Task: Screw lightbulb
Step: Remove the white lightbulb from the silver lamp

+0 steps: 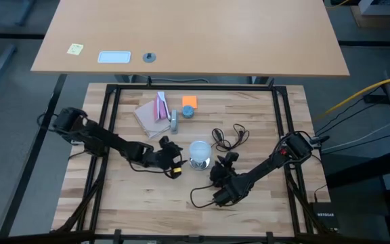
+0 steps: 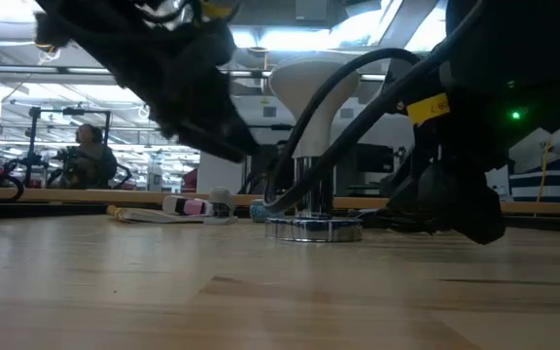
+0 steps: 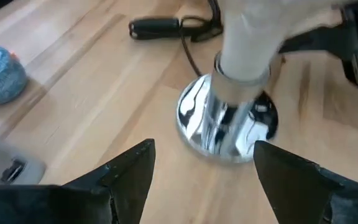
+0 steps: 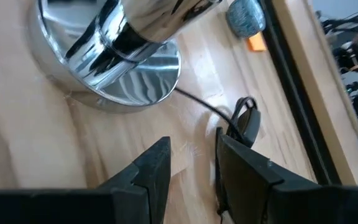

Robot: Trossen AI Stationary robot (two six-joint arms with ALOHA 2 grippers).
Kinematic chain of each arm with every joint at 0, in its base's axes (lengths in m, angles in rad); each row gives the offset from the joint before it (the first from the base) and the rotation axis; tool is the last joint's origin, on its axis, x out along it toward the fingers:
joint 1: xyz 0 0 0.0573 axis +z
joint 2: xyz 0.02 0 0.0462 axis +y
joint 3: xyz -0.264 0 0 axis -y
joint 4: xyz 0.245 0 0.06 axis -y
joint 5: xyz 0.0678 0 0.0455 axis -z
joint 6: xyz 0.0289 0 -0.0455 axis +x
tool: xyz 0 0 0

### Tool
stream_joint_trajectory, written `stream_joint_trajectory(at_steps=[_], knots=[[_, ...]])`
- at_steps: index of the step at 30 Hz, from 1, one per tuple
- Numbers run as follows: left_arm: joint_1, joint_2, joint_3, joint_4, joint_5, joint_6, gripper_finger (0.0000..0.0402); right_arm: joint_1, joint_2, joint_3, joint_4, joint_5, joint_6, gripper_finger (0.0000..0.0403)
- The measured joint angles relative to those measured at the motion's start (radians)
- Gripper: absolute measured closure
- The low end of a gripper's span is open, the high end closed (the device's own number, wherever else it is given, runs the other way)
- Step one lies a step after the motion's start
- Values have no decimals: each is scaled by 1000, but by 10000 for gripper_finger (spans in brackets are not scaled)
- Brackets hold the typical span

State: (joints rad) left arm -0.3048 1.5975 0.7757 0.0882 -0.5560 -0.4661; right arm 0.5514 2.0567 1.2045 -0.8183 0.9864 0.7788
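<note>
bulb: the lightbulb (image 1: 200, 150) stands upright near the middle of the table (image 1: 114, 196), globe up, its grey neck going down into the shiny socket (image 3: 229, 124) as far as i can see; how deep the thread sits i can't tell.
axis: the bulb's long axis runs straight up from the tabletop, so any turning has to go around that vertical line.
left gripper: the left gripper (image 1: 175, 159) sits just to the bulb's left, fingers spread wide and empty; from its wrist camera the bulb's neck and socket lie dead ahead in line with the gap between the fingers, not touched.
right gripper: the right gripper (image 1: 223, 165) is just to the bulb's right and a little nearer the front edge, low to the table, jaws part open with nothing between them; the socket shows just past its fingertips.
nearer arm: both are close, but i'd say the left is lined up on the bulb and better placed to close on it.
cord: the thin black cord (image 1: 229, 137) trails off behind and to the right of the socket.
behind: a blue-grey round piece (image 1: 188, 112) and an orange block (image 1: 189, 102) lie well back, out of the way.
</note>
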Motion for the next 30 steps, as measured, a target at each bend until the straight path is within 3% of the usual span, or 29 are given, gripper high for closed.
stream_joint_trajectory(at_steps=[7,19,26,30], knots=[[-52,-97,0,-69,3,-26,137,12,-42,129,-216,-64,-36,265],[-114,-249,0,-71,3,57,137,61,-208,497,-747,16,-203,265],[-183,-410,0,-86,3,130,137,116,-350,684,-751,-23,-498,265],[-224,-521,0,-183,-6,167,137,152,-439,766,-750,-59,-595,265]])
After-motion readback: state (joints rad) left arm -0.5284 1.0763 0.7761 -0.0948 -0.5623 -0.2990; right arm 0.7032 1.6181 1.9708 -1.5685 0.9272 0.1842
